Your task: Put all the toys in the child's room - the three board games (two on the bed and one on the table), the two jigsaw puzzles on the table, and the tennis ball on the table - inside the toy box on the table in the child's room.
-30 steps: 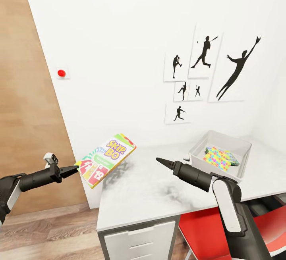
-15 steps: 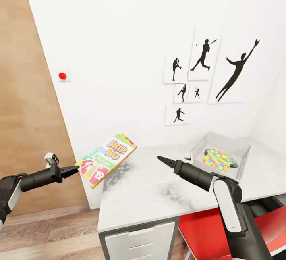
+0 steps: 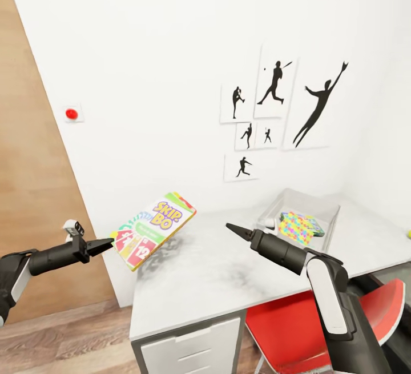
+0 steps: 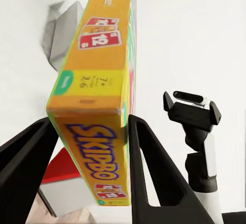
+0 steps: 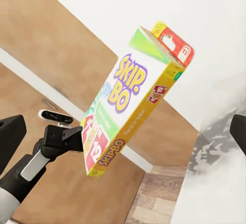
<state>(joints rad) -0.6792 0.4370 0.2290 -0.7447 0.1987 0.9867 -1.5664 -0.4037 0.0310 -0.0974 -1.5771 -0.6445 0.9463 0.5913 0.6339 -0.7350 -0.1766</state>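
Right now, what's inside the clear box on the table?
Inside the clear plastic toy box on the pale grey table lies a colourful patchwork puzzle box. Anything beneath it is hidden.

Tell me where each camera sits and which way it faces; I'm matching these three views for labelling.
Head view: on the robot's head, looking forward and down at the table, toy box and wall; both arms show, left pincer shut on the Skip-Bo box.
Left wrist view: near the left pincer, looking along its fingers; the right pincer shows beyond.
Right wrist view: near the right pincer, looking at the Skip-Bo box and left arm.
Shared: the Skip-Bo box appears in all three.
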